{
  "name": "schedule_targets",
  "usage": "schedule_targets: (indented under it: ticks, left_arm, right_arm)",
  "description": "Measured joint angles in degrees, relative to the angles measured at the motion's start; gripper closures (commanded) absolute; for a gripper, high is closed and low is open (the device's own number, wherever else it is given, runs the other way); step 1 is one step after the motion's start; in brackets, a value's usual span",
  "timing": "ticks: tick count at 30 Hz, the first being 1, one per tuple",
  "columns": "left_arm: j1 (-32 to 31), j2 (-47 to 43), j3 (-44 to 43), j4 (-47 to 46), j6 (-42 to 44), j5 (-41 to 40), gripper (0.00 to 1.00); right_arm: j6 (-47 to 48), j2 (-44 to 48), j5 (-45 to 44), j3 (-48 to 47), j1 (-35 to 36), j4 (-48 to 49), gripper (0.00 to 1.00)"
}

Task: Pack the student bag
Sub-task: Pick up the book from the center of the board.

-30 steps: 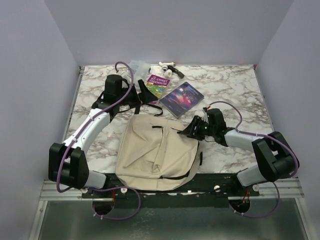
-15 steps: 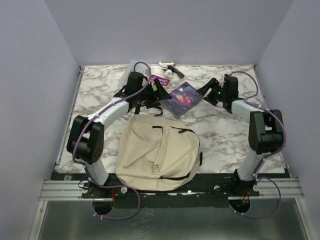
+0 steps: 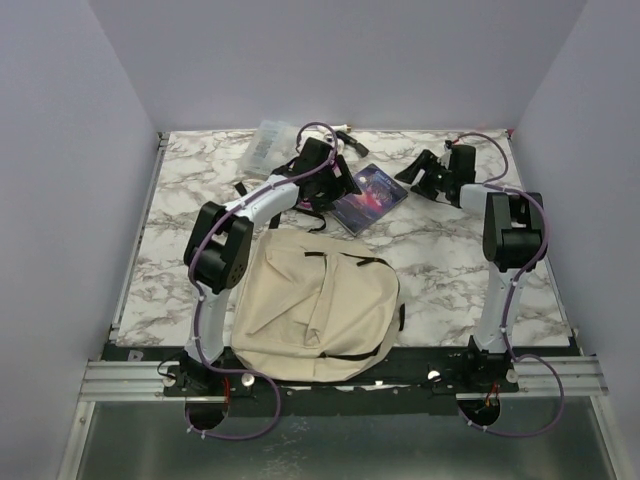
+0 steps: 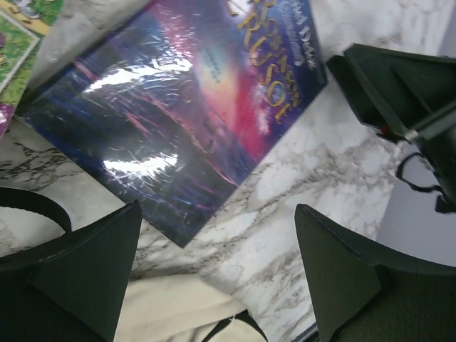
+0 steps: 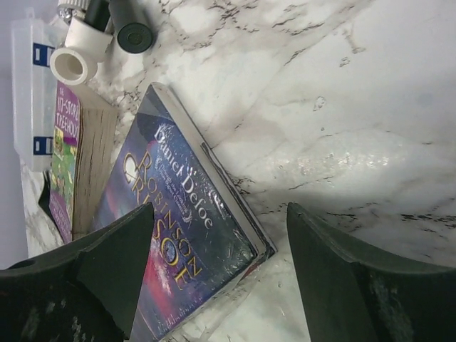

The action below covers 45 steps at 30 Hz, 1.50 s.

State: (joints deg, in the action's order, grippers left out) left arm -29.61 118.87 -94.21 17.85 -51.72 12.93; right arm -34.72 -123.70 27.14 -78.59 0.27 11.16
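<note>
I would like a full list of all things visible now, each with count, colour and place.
student bag: one, beige, near edge, between the arm bases.
Robinson Crusoe book: one, dark blue, beyond the bag.
Treehouse book: one, green and purple, beside the blue book.
plastic case: one, clear, far edge.
small tubes: count unclear, white and black, far edge.
table: one, white marble.
left gripper: one, black, open above the blue book.
right gripper: one, black, open at the right corner of the same book.

Green book (image 4: 16, 39), mostly beyond the frame's edge
</note>
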Motion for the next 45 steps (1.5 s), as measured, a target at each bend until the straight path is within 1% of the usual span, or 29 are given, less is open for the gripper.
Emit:
schedule_targets:
  ticks: [3,7,12,15,17,20,23,29,34,41,45]
  left_arm:
    - [-0.11,2.78,-1.64,2.95,-1.51,-2.49,0.11]
    - [-0.15,4.61,-1.77,5.6,-3.32,-3.8,0.13]
    - [-0.46,5.57,-2.12,7.41,-4.39,-4.7,0.15]
    - [-0.76,6.67,-4.87,8.98,-4.42,-4.66,0.16]
    - [-0.92,8.39,-8.59,10.8,-4.17,-4.5,0.19]
    - [-0.74,9.6,-10.49,12.63,-3.48,-4.28,0.27]
    - [-0.35,10.4,-11.93,14.73,-2.36,-3.15,0.3]
    - [0.2,10.45,-12.22,16.26,-0.48,-1.6,0.31]
    - [0.13,8.9,-12.22,18.08,0.74,-0.42,0.31]
    - [-1.09,2.78,-11.96,18.6,1.2,1.73,0.3]
    - [-2.47,-2.82,-7.39,17.03,1.11,3.15,0.3]
  right_arm:
    - [0.57,-0.87,2.23,-0.02,0.0,1.4,0.27]
    - [0.74,-2.01,5.22,-0.02,0.0,3.56,0.33]
    - [0.39,-2.27,7.02,0.02,0.0,3.76,0.36]
    - [-0.37,-2.21,8.0,0.61,0.0,4.0,0.37]
    - [-1.4,-1.55,8.55,1.97,-0.2,4.79,0.39]
    - [-2.73,-0.35,8.7,3.67,-0.72,4.81,0.41]
    - [-4.15,0.79,8.94,5.44,-1.05,5.16,0.43]
    - [-6.08,3.67,9.22,9.68,-1.36,5.86,0.43]
    - [-6.84,4.98,9.27,11.85,-1.42,6.05,0.43]
    - [-6.82,5.55,9.22,13.07,-1.84,6.34,0.43]
    - [-6.84,8.11,9.42,16.46,-1.84,5.57,0.43]
